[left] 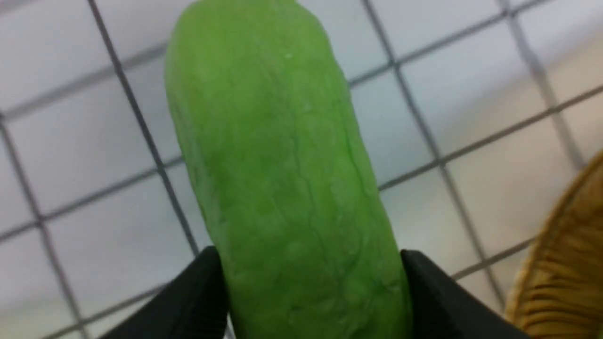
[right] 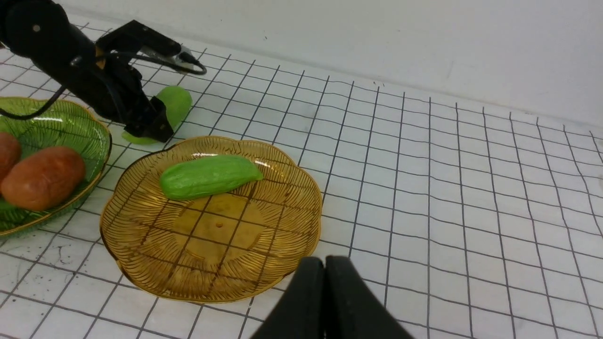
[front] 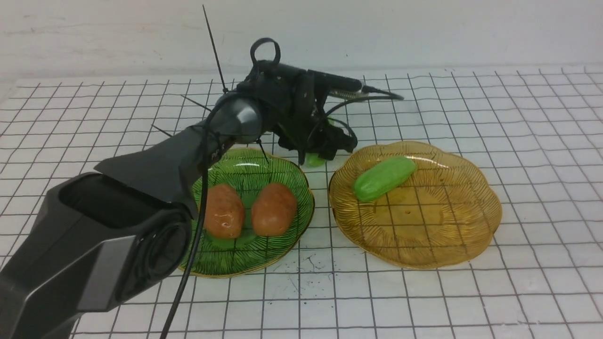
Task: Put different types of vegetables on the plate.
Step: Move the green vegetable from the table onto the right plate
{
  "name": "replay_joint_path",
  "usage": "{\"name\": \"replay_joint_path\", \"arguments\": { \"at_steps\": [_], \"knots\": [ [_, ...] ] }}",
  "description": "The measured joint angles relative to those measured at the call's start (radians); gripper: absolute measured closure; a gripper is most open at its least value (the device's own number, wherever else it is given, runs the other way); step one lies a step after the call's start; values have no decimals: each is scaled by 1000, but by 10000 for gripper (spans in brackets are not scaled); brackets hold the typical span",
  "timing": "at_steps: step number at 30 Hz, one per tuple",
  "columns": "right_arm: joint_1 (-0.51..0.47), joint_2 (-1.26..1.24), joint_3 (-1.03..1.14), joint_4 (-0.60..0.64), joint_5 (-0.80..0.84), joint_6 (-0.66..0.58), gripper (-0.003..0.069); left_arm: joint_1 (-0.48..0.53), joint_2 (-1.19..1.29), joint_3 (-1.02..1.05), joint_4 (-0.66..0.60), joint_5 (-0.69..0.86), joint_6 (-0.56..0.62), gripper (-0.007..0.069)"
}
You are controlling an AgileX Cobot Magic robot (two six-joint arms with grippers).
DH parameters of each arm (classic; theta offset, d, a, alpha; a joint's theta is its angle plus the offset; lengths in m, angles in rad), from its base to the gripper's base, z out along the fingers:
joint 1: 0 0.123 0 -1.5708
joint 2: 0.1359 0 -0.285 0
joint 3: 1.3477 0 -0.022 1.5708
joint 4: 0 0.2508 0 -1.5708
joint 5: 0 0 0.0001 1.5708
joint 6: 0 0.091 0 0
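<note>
Between the two plates, just above the centre of the front frame, my left jaws are clamped on the first cucumber piece [front: 314, 160], a smooth, light-green length with blunt ends. In the left wrist frame its skin shows fine veins and shallow dimples, and a matte black finger [left: 188, 301] presses each flank at the lower edge. I cannot tell whether its low end touches the desk [front: 471, 301], a white surface ruled with a dark grid.

At centre right of the front frame is the amber plate [front: 471, 235], translucent, with a scalloped rim and fine dark ribs. The second cucumber piece [front: 384, 178] lies slantwise on its upper-left part.

At centre left is the green plate [front: 282, 245], also translucent and ribbed, with a thin gold edge. It holds the first potato [front: 224, 210] and the second potato [front: 274, 209], glossy orange-brown ovals lying side by side and almost touching. My dark grey left arm [front: 141, 188] covers that plate's left part.

My right jaws, black and tapering, are pressed together with nothing between them at the bottom edge of the right wrist frame, near the amber plate's rim.
</note>
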State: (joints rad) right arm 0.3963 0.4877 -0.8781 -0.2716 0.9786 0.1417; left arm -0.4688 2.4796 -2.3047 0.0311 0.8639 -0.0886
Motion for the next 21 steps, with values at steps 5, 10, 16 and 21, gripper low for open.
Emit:
{"name": "replay_joint_path", "arguments": {
  "at_steps": [5,10,16,21],
  "knots": [
    [0,0,0,42,-36,0,674,3,-108,-64,-38,165,19,223],
    [0,0,0,45,-88,5,674,-42,-177,-71,-200,357,169,223],
    [0,0,0,45,-127,52,674,-143,-165,-62,-333,371,349,223],
    [0,0,0,51,-133,65,674,-235,-122,-61,-314,372,377,223]
  ]
}}
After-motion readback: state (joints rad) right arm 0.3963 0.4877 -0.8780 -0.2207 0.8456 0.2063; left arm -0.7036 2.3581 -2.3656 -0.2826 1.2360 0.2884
